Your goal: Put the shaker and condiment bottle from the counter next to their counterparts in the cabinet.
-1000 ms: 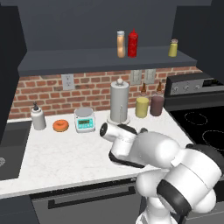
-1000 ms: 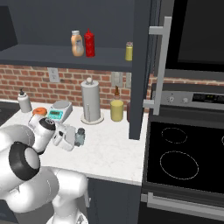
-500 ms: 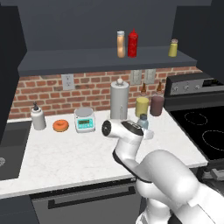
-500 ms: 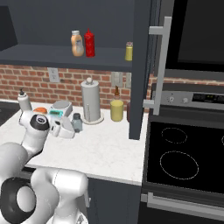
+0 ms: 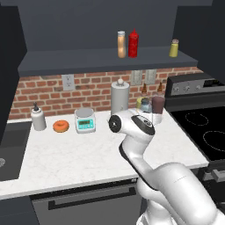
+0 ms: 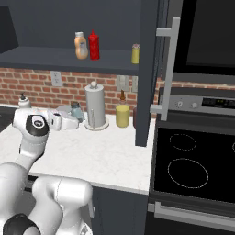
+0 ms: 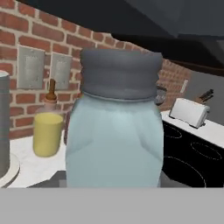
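The shaker (image 7: 116,131) stands very close in the hand view, upright, with its dark cap on top and its long axis vertical. The gripper (image 6: 73,120) holds it between the fingers, lifted above the counter (image 5: 66,149), in front of the paper towel holder (image 6: 95,106). The arm is bent at the elbow and the hand reaches out level. Farther up, the condiment bottle (image 5: 121,44) stands upright on the cabinet (image 5: 105,59) shelf, just beside the red squeeze bottle (image 5: 132,43). The yellow-green shaker (image 5: 174,48) stands well apart, to the right.

The white arm bends forward at mid-height, its tool (image 6: 73,117) reaching sideways, fingers clamped on the small blue-grey dark-capped shaker (image 7: 116,127).
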